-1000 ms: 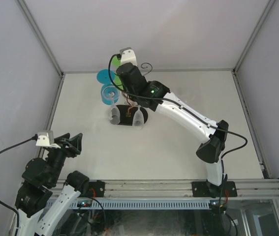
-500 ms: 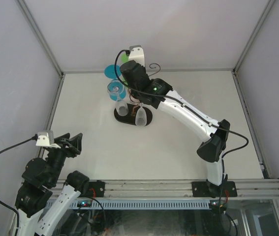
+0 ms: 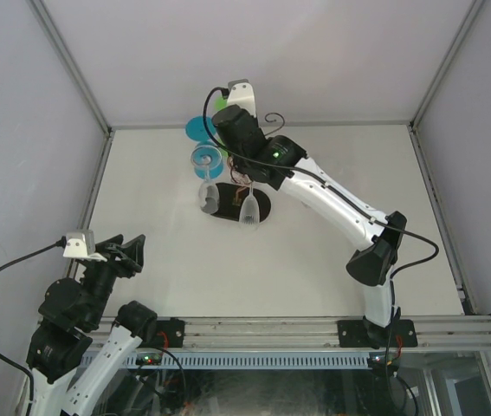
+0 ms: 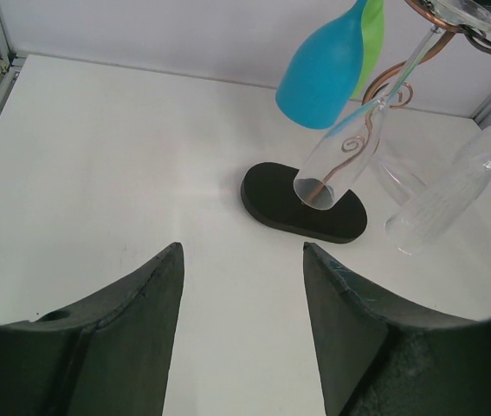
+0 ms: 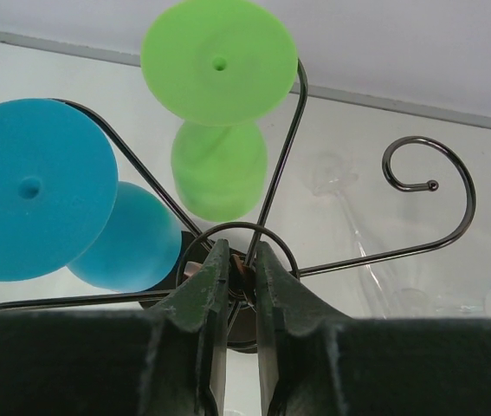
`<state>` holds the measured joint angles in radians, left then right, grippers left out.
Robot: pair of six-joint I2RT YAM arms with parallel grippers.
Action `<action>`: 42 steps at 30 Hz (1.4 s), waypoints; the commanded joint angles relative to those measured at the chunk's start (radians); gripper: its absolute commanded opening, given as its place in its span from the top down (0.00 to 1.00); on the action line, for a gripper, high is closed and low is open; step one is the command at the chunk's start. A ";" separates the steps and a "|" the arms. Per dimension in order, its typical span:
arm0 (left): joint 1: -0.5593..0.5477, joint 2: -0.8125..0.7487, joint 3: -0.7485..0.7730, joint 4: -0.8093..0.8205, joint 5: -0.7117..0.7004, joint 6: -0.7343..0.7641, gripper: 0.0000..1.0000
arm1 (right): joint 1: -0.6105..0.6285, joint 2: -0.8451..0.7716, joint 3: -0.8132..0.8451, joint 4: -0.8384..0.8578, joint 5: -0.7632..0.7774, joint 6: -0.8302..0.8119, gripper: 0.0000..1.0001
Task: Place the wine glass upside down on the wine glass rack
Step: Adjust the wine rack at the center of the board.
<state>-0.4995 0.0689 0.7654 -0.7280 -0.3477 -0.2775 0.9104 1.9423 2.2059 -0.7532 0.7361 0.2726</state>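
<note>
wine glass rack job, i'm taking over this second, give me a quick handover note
The left gripper is open and empty, raised at the near left, its camera facing the rack.
The right gripper looks shut on the top of the coppery stem of the dark wire wine glass rack.
The blue wine glass, green wine glass, smooth clear wine glass and ribbed clear wine glass all hang bowl-down from the scroll arms; the smooth one is tilted.
Done: four glasses are hung, and neither gripper holds a glass.
Left: probably release the rack gently, then hang the other clear glasses still lying on the table.
</note>
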 commanded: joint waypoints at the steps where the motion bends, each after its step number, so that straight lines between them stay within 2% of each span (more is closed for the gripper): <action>1: 0.009 -0.003 -0.012 0.023 -0.003 0.012 0.38 | -0.014 -0.041 0.089 0.036 -0.051 -0.016 1.00; 8: 0.009 -0.003 -0.012 0.021 -0.005 0.011 0.38 | -0.018 0.002 0.101 0.110 -0.193 -0.060 0.99; 18: 0.009 -0.002 -0.014 0.021 -0.007 0.011 0.38 | -0.037 0.043 0.132 0.137 -0.317 -0.047 0.93; 28: 0.009 -0.003 -0.012 0.021 -0.009 0.011 0.38 | -0.056 0.031 0.133 0.175 -0.363 -0.053 0.72; 35: 0.009 -0.001 -0.012 0.021 -0.007 0.010 0.38 | -0.072 0.003 0.128 0.186 -0.410 -0.064 0.63; 39: 0.009 0.000 -0.012 0.021 -0.008 0.011 0.38 | -0.078 -0.062 0.087 0.196 -0.433 -0.096 0.57; 42: 0.009 0.002 -0.012 0.021 -0.010 0.010 0.38 | -0.082 -0.151 -0.003 0.245 -0.455 -0.134 0.54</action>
<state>-0.4995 0.0689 0.7654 -0.7280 -0.3489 -0.2775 0.8375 1.9621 2.2639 -0.6083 0.3164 0.1967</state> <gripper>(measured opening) 0.616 0.443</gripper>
